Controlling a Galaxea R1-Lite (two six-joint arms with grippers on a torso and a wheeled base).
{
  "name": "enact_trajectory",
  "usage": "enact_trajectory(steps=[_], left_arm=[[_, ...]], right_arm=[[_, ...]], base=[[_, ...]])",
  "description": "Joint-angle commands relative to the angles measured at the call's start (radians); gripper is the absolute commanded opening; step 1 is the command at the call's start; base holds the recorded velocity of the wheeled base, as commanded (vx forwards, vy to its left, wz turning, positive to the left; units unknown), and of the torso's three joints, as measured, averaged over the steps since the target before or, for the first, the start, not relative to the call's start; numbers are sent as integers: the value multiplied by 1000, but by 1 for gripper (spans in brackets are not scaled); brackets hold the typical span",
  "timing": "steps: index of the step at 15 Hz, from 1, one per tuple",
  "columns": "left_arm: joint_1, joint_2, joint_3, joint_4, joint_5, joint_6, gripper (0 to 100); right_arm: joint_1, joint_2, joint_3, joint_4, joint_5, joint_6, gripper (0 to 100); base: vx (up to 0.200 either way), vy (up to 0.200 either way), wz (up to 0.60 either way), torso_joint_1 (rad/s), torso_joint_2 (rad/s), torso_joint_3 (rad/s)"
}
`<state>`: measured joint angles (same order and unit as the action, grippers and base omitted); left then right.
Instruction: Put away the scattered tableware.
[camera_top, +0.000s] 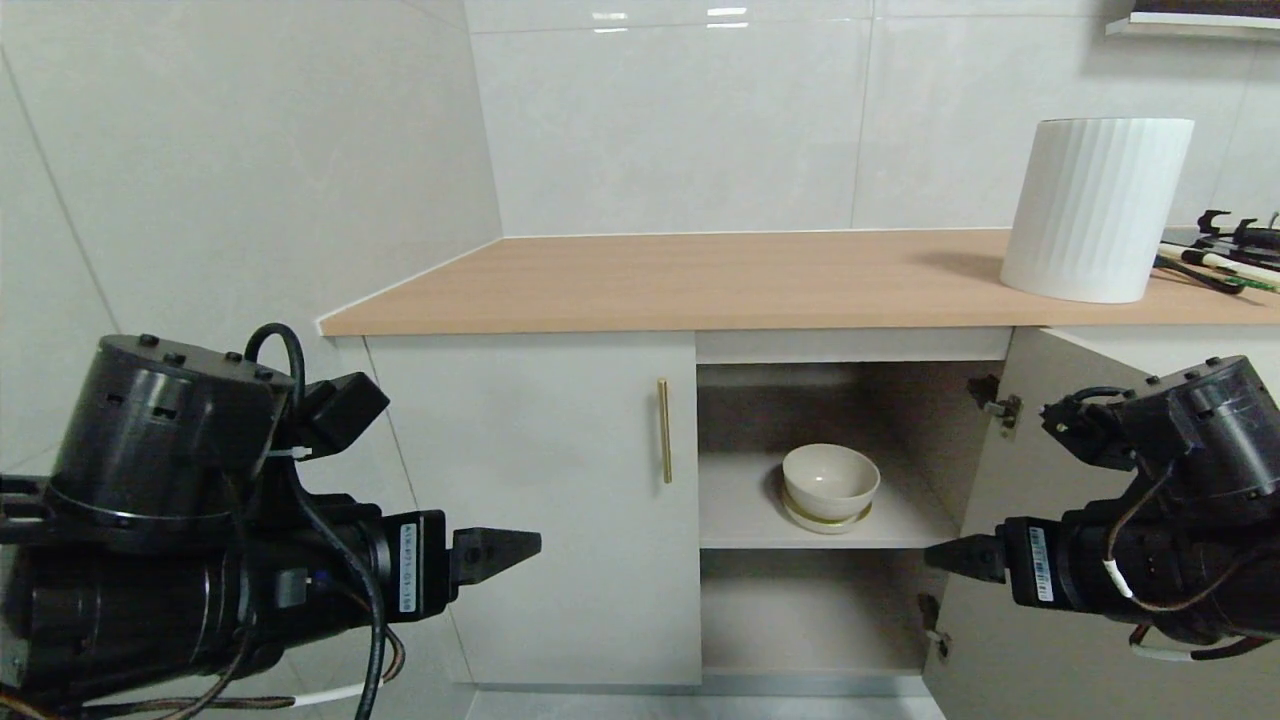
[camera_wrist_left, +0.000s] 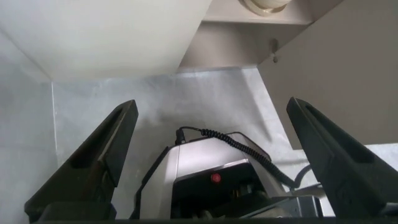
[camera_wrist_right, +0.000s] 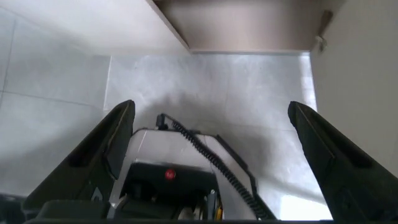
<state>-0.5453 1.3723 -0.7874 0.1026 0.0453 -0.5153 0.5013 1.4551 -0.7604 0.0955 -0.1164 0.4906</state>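
Note:
A cream bowl (camera_top: 830, 481) sits on a small gold-rimmed plate (camera_top: 826, 518) on the middle shelf (camera_top: 740, 510) of the open cabinet. The bowl's edge also peeks in at the rim of the left wrist view (camera_wrist_left: 264, 5). My left gripper (camera_top: 505, 553) hangs low in front of the shut left door, well left of the bowl. In its own view the left gripper (camera_wrist_left: 212, 107) is open and holds nothing. My right gripper (camera_top: 955, 556) hovers by the open right door, below and right of the bowl. It too is open and bare (camera_wrist_right: 211, 109).
A wooden countertop (camera_top: 700, 280) tops the cabinet. On its right stand a white ribbed container (camera_top: 1095, 208) and some dark utensils (camera_top: 1225, 255). The left door (camera_top: 530, 500) has a gold handle (camera_top: 663, 430). The right door (camera_top: 1060, 640) swings out beside my right arm. The lower shelf (camera_top: 800, 610) is bare.

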Motion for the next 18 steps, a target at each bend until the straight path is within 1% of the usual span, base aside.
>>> enact_trajectory(steps=[1,4,12,18], left_arm=[[1,11,1,0,2,0,100],[2,13,1,0,2,0,100],[1,31,4,0,8,1,100],[1,40,7,0,8,5,100]], right_arm=[[0,1,3,0,-3,0,100],[0,-4,-2,26,-3,-4,100],[0,-2,3,27,-3,-11,100],[0,-7,-2,58,-5,-11,100]], base=[[-200,0,0,-2,-2,2],[-200,0,0,-2,2,6],[-200,0,0,4,-1,3],[0,0,0,0,0,0]])
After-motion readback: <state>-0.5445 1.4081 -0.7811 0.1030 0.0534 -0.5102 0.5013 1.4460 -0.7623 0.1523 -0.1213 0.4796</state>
